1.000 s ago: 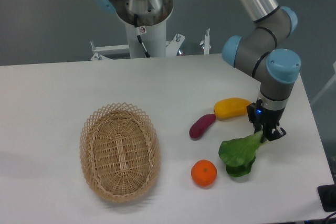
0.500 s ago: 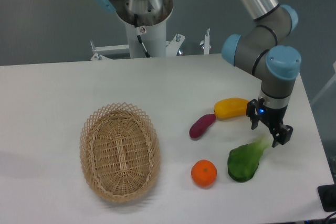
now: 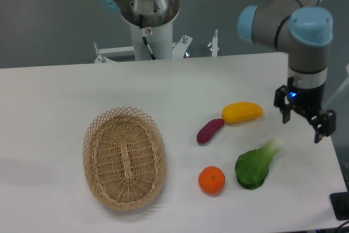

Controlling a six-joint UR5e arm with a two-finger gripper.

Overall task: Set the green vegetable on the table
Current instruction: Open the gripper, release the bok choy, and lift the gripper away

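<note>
Camera view | two-finger gripper [image 3: 304, 121] hangs above the right edge of the white smooth table [image 3: 60, 96], fingers spread apart, holding nothing | dark green leafy vegetable with pale stalk [image 3: 256, 164] lies on the table, beside the round orange fruit [image 3: 211, 180], apart from the gripper

One wicker basket [image 3: 124, 158] sits on one white table [image 3: 54, 96]. Four toy foods: one green vegetable [image 3: 256, 163], one orange [image 3: 211, 180], one purple eggplant [image 3: 210, 131], one yellow item [image 3: 241, 112].
</note>
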